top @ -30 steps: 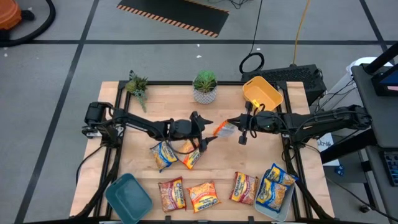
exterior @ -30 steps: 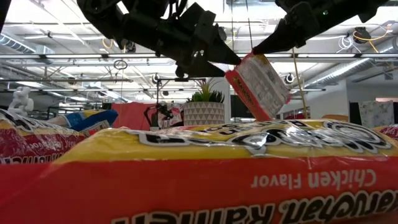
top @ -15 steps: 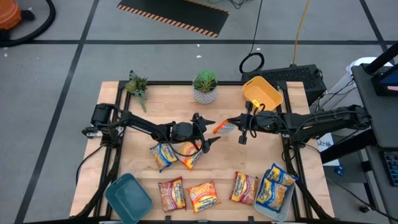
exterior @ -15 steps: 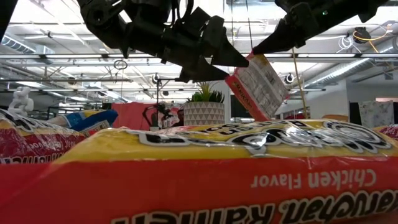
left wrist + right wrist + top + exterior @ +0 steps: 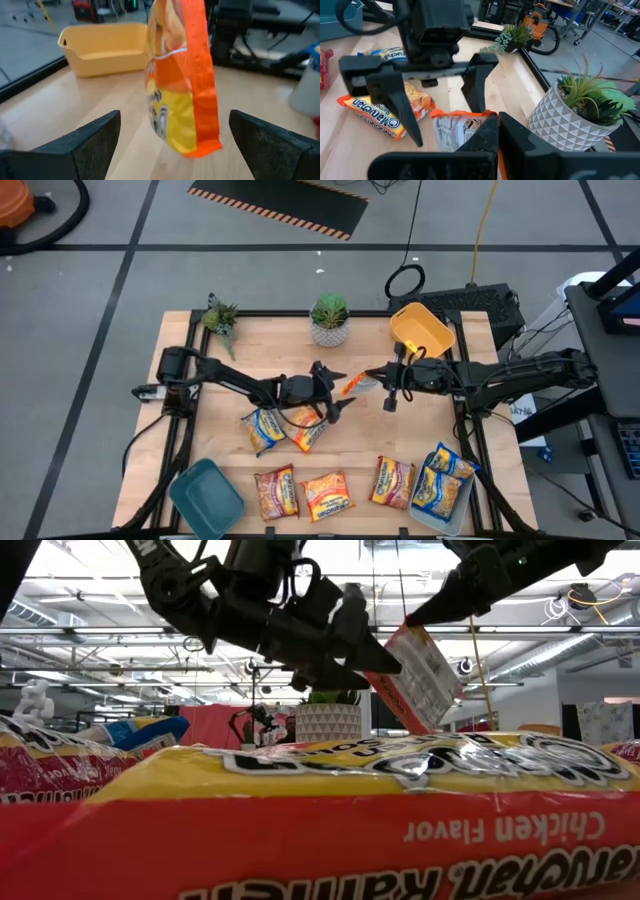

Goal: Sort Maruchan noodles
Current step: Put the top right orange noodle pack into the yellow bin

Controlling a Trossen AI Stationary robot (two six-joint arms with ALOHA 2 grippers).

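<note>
Wood shows bare across parts of the table's (image 5: pixel 200 430) left half and middle right; a teal bin (image 5: pixel 206 497) sits at the near left corner. Stretching rightward, the left gripper (image 5: pixel 335 392) hangs above the centre, fingers spread wide either side of an orange packet (image 5: pixel 358 386) without touching it. Reaching leftward from the right edge, the right gripper (image 5: pixel 372 376) pinches that packet's top, dangling it off the table. Other packets (image 5: pixel 300 494) line the near edge; a yellow bin (image 5: pixel 421 329) sits far right.
</note>
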